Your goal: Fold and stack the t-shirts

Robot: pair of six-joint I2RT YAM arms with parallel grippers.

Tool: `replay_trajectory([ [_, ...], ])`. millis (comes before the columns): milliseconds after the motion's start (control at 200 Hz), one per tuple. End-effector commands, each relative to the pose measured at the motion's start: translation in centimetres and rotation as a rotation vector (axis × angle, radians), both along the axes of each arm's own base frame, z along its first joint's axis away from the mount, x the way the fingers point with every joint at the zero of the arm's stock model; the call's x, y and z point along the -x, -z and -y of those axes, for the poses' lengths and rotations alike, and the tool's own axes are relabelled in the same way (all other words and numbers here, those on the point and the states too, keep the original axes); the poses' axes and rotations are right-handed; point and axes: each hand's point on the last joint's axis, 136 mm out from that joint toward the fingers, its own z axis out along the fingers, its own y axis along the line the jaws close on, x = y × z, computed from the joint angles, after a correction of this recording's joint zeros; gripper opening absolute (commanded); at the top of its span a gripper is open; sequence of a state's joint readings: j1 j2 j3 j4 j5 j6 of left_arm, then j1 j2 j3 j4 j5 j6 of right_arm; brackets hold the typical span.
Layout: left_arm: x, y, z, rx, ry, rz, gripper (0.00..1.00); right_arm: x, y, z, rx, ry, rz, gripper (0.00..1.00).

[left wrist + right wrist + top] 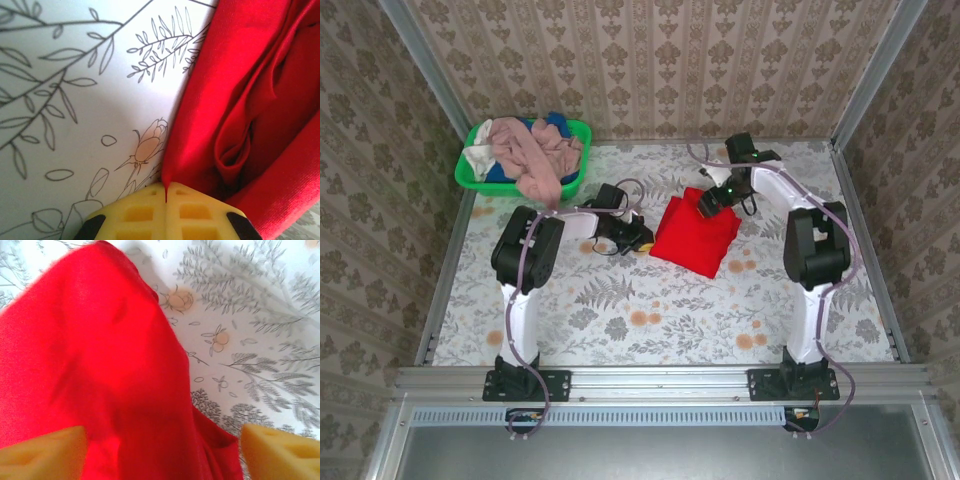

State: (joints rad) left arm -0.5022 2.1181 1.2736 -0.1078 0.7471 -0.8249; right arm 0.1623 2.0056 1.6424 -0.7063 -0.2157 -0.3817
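Jaws of the left gripper (166, 189) are pressed together, pinching a thin edge of a bright red cloth t-shirt (250, 100) between its yellow ribbed fingers (135, 215). From the left wrist camera, the red fabric rises from that pinch in deep soft folds along the right side, with the white surface printed with leaves and flowers (75, 100) beside it. In the overhead view the left gripper (640, 240) sits at the left edge of the red t-shirt (695, 240), which lies as a compact folded bundle near the middle of the floral surface (620, 320), between the two arms. Jaws of the right gripper (162, 445) are spread wide apart, one yellow finger (42, 455) at each lower corner of its wrist view, with a broad drape of the red t-shirt (100, 365) between and beneath them; whether the pads touch the cloth cannot be told. Overhead, the right gripper (712, 203) is over the far edge of the red bundle. At the far left corner of the surface stands a green plastic basket (468, 178) heaped with other garments: a dusty pink t-shirt (535, 150) that spills over the near rim, a blue t-shirt (556, 122) at the back, and a white t-shirt (480, 158) at the left side, well apart from the red one.
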Motion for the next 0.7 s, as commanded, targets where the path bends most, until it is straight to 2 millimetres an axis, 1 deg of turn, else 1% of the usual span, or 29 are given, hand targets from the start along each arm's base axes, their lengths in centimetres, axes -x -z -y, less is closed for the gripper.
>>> replay_trajectory([
  [0,-0.1,1.2,-1.8,-0.13,-0.047,0.047,0.12,-1.3,-7.4,0.4,-0.044,0.09,0.27,0.95],
  [90,-1.0,-1.5,-2.1,-0.133,-0.071,0.141,0.24,-0.4,-8.9,1.7,-0.077,0.227,0.346,0.97],
  [130,-1.5,-3.4,-2.3,-0.14,-0.067,0.224,0.3,0.4,-9.2,1.9,-0.112,0.265,0.354,0.97],
  [205,-2.1,-6.0,-3.6,-0.224,-0.055,0.33,0.4,2.3,-9.6,2.2,-0.174,0.333,0.36,0.94],
  [215,-2.2,-6.4,-3.8,-0.233,-0.053,0.346,0.41,2.4,-9.9,2.1,-0.184,0.338,0.368,0.94],
  [225,-2.3,-6.7,-3.9,-0.243,-0.051,0.359,0.42,2.8,-9.6,2.2,-0.193,0.349,0.359,0.93],
  [230,-2.4,-6.8,-4.0,-0.248,-0.049,0.365,0.43,2.8,-9.9,2.2,-0.201,0.353,0.364,0.93],
  [260,-2.8,-7.8,-4.1,-0.264,-0.037,0.407,0.47,3.4,-9.8,2.1,-0.227,0.368,0.363,0.92],
  [320,-3.2,-9.2,-3.6,-0.274,0.006,0.469,0.56,4.5,-9.4,2.0,-0.277,0.403,0.351,0.87],
  [395,-3.3,-10.1,-2.0,-0.264,0.085,0.508,0.64,5.5,-8.5,1.4,-0.35,0.43,0.311,0.82],
  [430,-3.0,-10.3,-0.9,-0.257,0.131,0.511,0.63,5.8,-8.1,1.1,-0.379,0.444,0.29,0.79],
  [490,-2.7,-10.4,1.4,-0.231,0.208,0.502,0.53,5.9,-7.7,0.7,-0.428,0.468,0.27,0.73],
  [505,-2.7,-10.8,2.1,-0.22,0.222,0.508,0.51,5.9,-7.5,0.7,-0.438,0.477,0.266,0.71],
  [525,-2.6,-10.5,2.9,-0.211,0.243,0.501,0.48,5.9,-7.4,0.7,-0.452,0.485,0.268,0.69],
  [540,-2.6,-10.8,3.6,-0.199,0.254,0.507,0.45,5.9,-7.2,0.6,-0.462,0.49,0.264,0.67],
  [575,-2.7,-10.4,4.8,-0.186,0.27,0.499,0.37,5.8,-6.9,0.6,-0.48,0.506,0.256,0.63],
  [600,-2.9,-10.7,5.8,-0.168,0.278,0.505,0.33,5.7,-6.7,0.6,-0.488,0.516,0.25,0.6],
  [625,-3.2,-10.5,6.7,-0.153,0.284,0.502,0.31,5.7,-6.3,0.6,-0.493,0.527,0.24,0.57],
  [680,-3.8,-10.4,8.4,-0.126,0.291,0.5,0.3,5.4,-5.6,0.8,-0.49,0.552,0.222,0.53],
  [695,-4.1,-10.0,8.7,-0.128,0.294,0.492,0.3,5.2,-5.3,0.9,-0.485,0.563,0.218,0.52],
])
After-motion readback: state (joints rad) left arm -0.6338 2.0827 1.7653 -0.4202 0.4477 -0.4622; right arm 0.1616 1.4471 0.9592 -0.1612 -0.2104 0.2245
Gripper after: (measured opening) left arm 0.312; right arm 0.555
